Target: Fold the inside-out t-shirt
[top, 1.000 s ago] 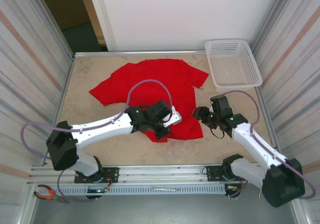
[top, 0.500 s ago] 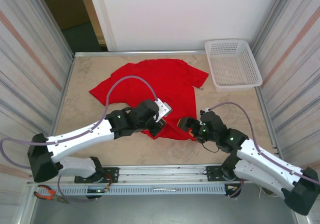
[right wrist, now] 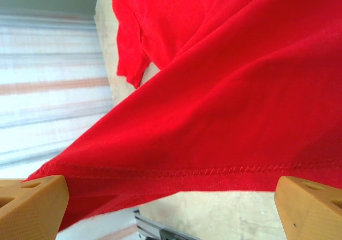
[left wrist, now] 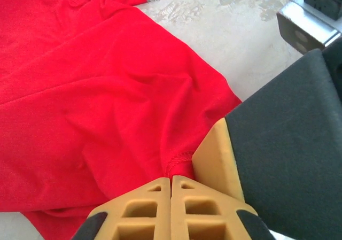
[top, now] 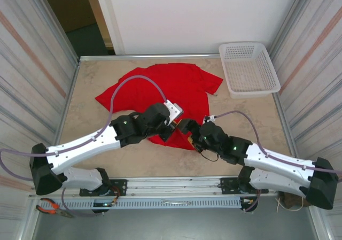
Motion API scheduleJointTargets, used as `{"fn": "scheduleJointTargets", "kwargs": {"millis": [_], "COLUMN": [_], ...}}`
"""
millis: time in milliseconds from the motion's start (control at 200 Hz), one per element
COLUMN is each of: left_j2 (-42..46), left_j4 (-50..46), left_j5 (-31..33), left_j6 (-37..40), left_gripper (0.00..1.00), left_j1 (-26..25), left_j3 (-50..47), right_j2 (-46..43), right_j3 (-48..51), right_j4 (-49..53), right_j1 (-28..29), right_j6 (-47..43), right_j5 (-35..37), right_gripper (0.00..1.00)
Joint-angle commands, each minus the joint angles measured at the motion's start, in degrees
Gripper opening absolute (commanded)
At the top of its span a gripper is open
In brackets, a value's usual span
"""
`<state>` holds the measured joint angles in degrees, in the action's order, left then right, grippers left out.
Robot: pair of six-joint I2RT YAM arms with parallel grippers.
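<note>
**Two tools crowd one hem**

The left tool (left wrist: 171, 185) is clamped shut on the near hem of the red t-shirt (top: 171, 85), a tuck of cloth pinched between its fingers (left wrist: 149, 197). The right tool (right wrist: 171, 200) stands wide open just beside it, and the stitched hem runs across the gap between its fingers without being gripped. The rest of the t-shirt lies spread out beyond both tools, rumpled, with one sleeve out ahead and to the left of the left tool.

The main risk is contact: the tools sit nearly touching, so closing or lifting carelessly could knock one against the other. The right tool may also catch only one layer, or none at all, since the hem hangs loosely. If the left tool pulls alone, the cloth will likely bunch rather than lie flat.

The desk (top: 88, 85) is beige and marbled, and looks smooth enough for the cloth to slide on it. A white mesh basket (top: 255, 93) sits well beyond the right tool, off to its right. Striped panels close both sides, a white wall stands behind, and a dark doorway opens at the far left.
</note>
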<state>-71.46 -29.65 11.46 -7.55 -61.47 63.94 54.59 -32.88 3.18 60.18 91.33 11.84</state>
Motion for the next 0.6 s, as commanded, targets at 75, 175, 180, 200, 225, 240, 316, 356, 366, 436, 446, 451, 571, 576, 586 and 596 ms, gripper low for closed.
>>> {"fn": "scheduleJointTargets", "kwargs": {"millis": [75,175,180,200,225,240,316,356,366,436,446,451,571,576,586,596], "left_j2": [6.3,7.7,7.7,7.8,7.9,7.9,7.5,7.3,7.4,7.1,7.0,7.0,6.8,6.8,6.8,6.8], "left_j4": [6.5,7.7,7.8,8.0,8.2,8.3,8.5,8.8,8.9,9.3,9.3,9.3,9.1,9.1,9.1,9.1], "left_j5": [-2.8,-1.8,-1.8,-1.7,-1.5,-1.5,-1.2,-1.0,-1.1,-0.8,-0.7,-0.7,0.4,0.4,0.4,0.3], "left_j6": [0.6,-0.4,-0.4,-0.5,-0.7,-0.7,-1.0,-0.8,-0.8,-0.7,-0.7,-0.7,-0.4,-0.3,-0.3,-0.3], "left_gripper": [0.0,0.0,0.0,0.0,0.0,0.0,0.0,0.0,0.0,0.0,0.0,0.0,0.0,0.0,0.0,0.0], "left_j1": [-3.7,-3.7,-3.7,-3.7,-3.7,-3.7,-3.7,-3.8,-3.8,-3.8,-3.8,-3.8,-4.0,-4.0,-4.1,-4.1], "left_j3": [-3.8,-5.4,-5.5,-5.7,-6.0,-6.1,-6.1,-6.0,-6.0,-5.9,-5.9,-5.8,-5.0,-4.9,-4.9,-4.9], "right_j2": [0.5,-2.0,-2.1,-2.9,-3.9,-4.6,-7.8,-9.2,-9.4,-10.3,-10.2,-10.2,-8.2,-8.1,-7.8,-7.6], "right_j3": [-0.5,0.9,0.9,1.1,1.4,1.6,2.1,2.2,2.2,2.1,2.1,2.1,1.0,0.9,0.8,0.7], "right_j4": [-9.8,-9.6,-9.4,-8.7,-7.8,-7.3,-4.1,-2.7,-2.2,-1.1,-1.1,-1.1,-1.0,-1.0,-1.0,-1.0], "right_j1": [0.5,1.8,1.9,2.4,3.4,4.0,8.0,10.1,10.6,13.3,13.6,13.7,15.6,15.6,15.7,15.7], "right_j6": [6.8,9.0,9.1,9.6,10.4,10.7,12.7,13.3,13.5,14.6,14.7,14.8,16.6,16.8,17.0,17.2], "right_j5": [7.2,9.9,10.1,10.9,12.3,13.5,19.4,22.0,22.9,26.0,26.2,26.3,26.9,26.9,27.0,27.0], "right_gripper": [0.98,0.98,0.98,0.98,0.98,0.99,1.0,1.0,1.0,0.99,0.99,0.99,0.99,0.99,0.99,0.99]}}
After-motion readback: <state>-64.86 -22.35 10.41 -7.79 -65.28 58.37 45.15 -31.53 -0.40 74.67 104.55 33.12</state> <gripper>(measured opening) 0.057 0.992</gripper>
